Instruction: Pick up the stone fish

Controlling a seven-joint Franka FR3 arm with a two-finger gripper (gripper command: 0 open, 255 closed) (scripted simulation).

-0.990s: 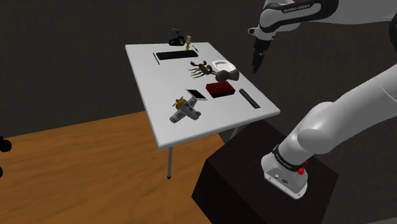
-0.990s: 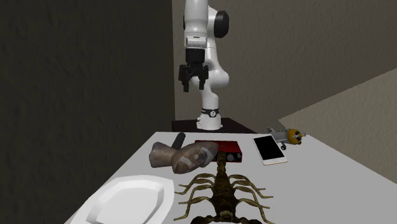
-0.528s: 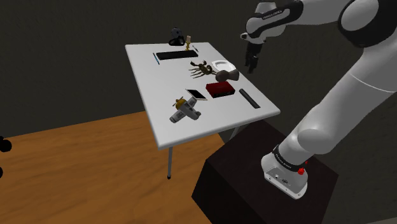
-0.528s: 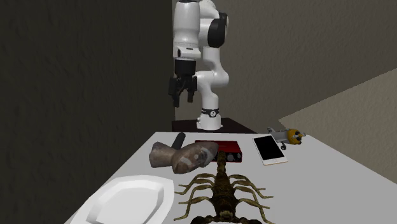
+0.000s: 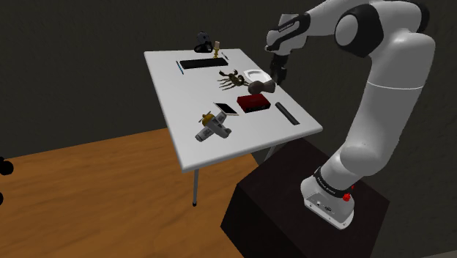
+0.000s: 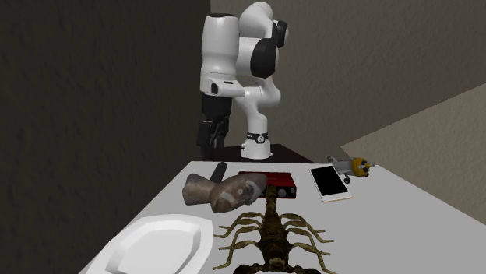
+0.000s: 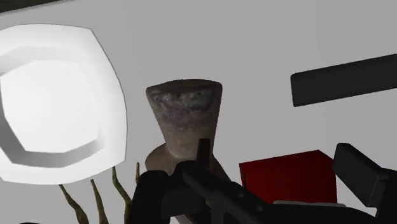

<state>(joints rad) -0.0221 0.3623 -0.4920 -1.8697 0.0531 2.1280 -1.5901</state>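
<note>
The stone fish is a grey-brown mottled lump with a flared tail. It lies on the white table between a white plate and a red box. My black gripper hangs off to the side of it and well above it, at the table's edge nearest the arm. In the second exterior view the gripper sits behind the table's far edge, beyond the fish. The wrist view shows the fish ahead of the gripper, tail end farthest away. The fingers stand apart and hold nothing.
A brown scorpion figure lies beside the plate. A phone, a toy plane and a black bar sit toward the table's near end. A long black bar and small items line the far end.
The arm has swung toward the shoulder view's left and come down, bringing the gripper nearer the table's edge and the stone fish. Nothing on the table has moved.
</note>
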